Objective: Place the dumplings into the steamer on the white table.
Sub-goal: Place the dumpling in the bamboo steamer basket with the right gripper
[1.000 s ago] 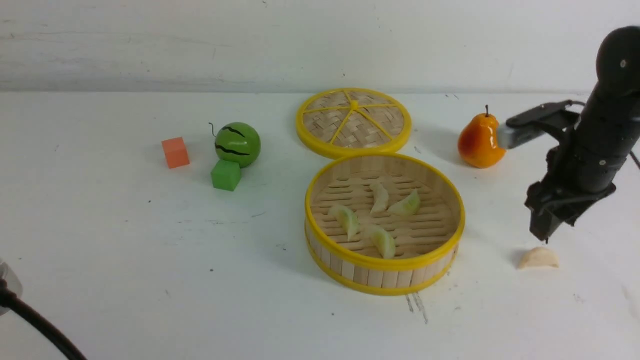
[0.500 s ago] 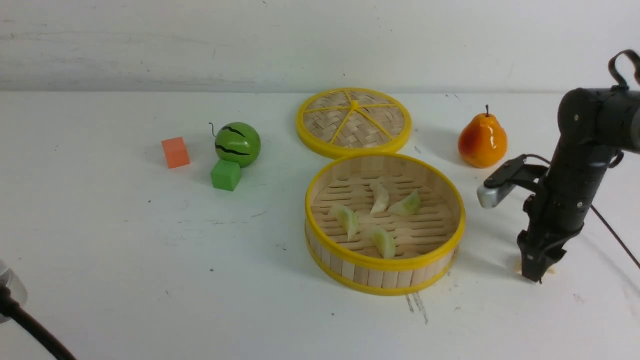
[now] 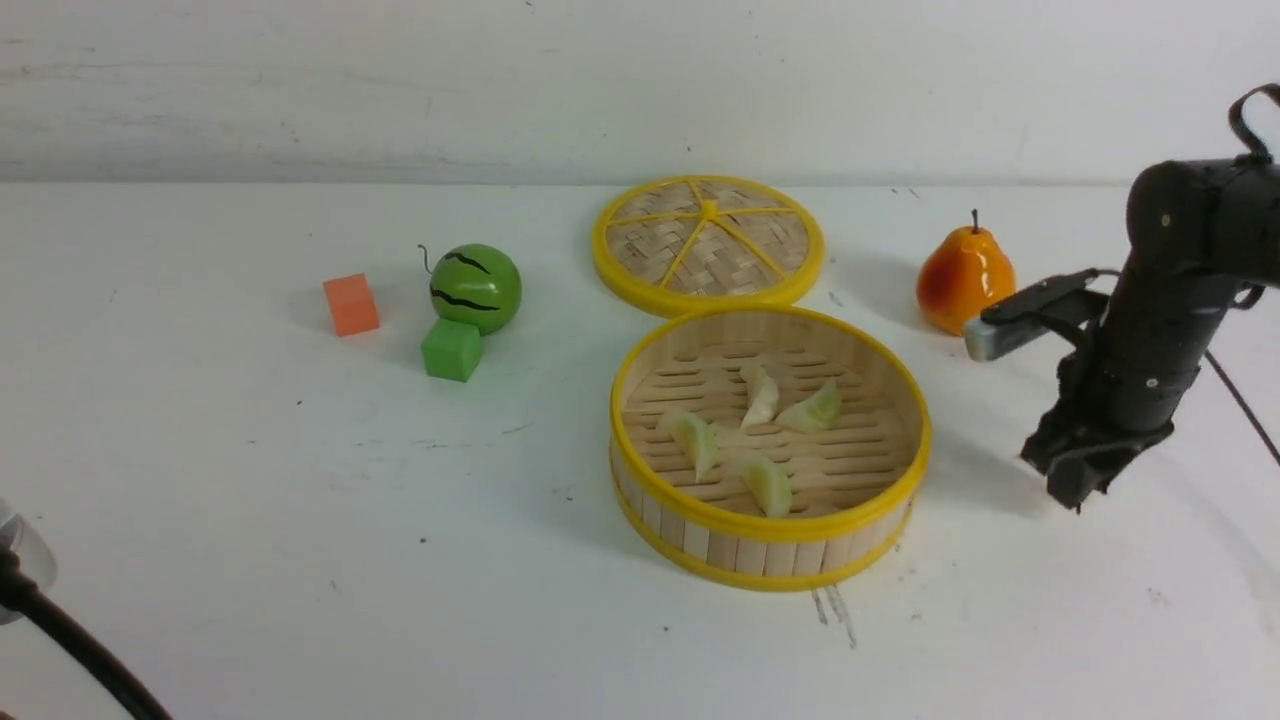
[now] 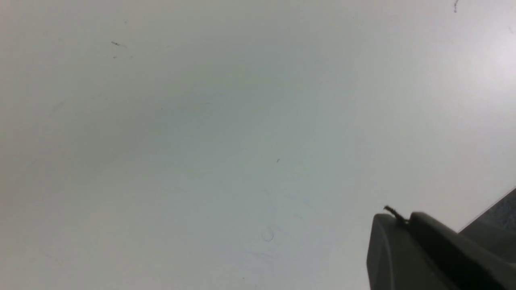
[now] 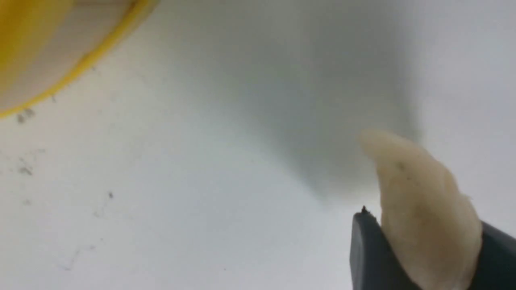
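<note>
white table [image 3: 200,560] | steamer [image 3: 760,556]: four dumplings [image 3: 760,395] | right jaws clamp fifth dumpling [image 5: 423,209] | left jaws together

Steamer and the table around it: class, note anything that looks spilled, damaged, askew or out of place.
Nothing stands out. Four dumplings lie inside the steamer, its lid lies flat behind it, and the fifth dumpling is pinched in the right end effector. Dark scuffs mark the table before the steamer.

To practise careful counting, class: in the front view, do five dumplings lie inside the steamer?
No, only four dumplings lie on the slatted floor of the steamer.
</note>
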